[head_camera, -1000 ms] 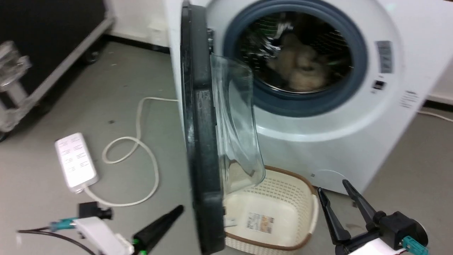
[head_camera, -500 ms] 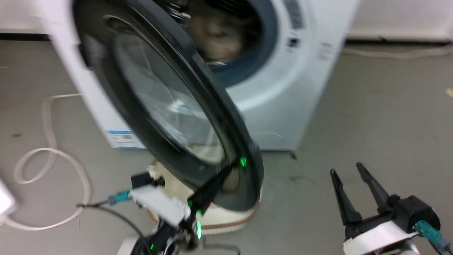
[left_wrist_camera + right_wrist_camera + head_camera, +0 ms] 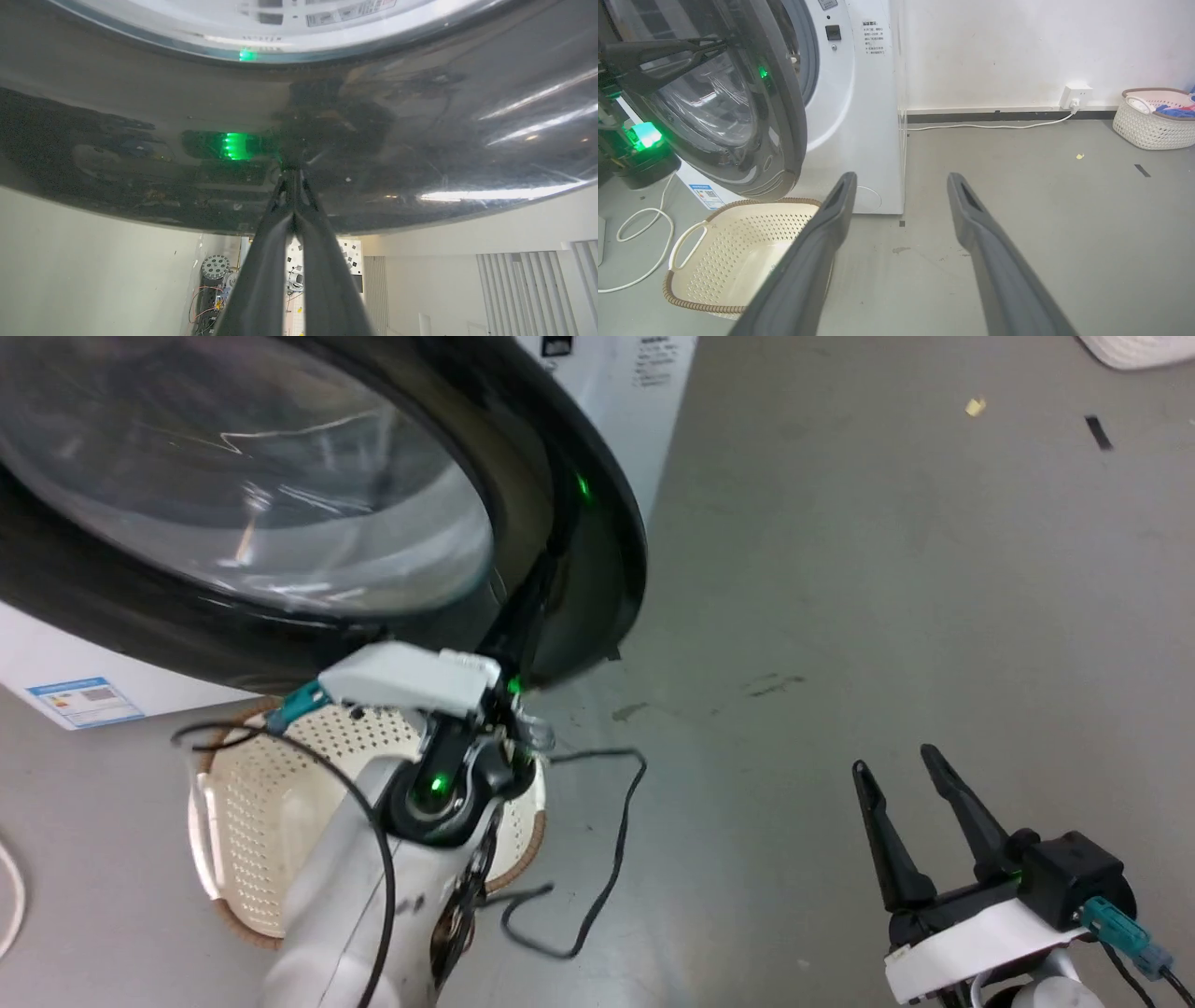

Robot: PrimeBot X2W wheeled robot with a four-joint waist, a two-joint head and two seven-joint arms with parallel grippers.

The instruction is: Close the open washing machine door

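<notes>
The washing machine door (image 3: 280, 495), black-rimmed with a bulging clear glass window, stands partly open in front of the white washing machine (image 3: 621, 392). My left gripper (image 3: 546, 565) is shut with nothing between its fingers, and its tips press on the door's glossy black outer rim. In the left wrist view the joined fingertips (image 3: 292, 179) touch that rim (image 3: 420, 140). The right wrist view shows the door (image 3: 780, 116) angled off the machine front (image 3: 859, 116), with the left gripper (image 3: 721, 44) against it. My right gripper (image 3: 894, 761) hangs open over the floor, apart from the door; it is also open in its own view (image 3: 901, 177).
A cream perforated laundry basket (image 3: 261, 803) sits on the floor under the door, seen too in the right wrist view (image 3: 738, 242). A black cable (image 3: 607, 859) trails beside it. A second basket (image 3: 1153, 116) with clothes stands by the far wall near a wall outlet (image 3: 1076, 95).
The head camera has swung right and down. The door has turned from edge-on toward the machine, and my shut left gripper has come up against its outer rim. The right gripper stays open.
</notes>
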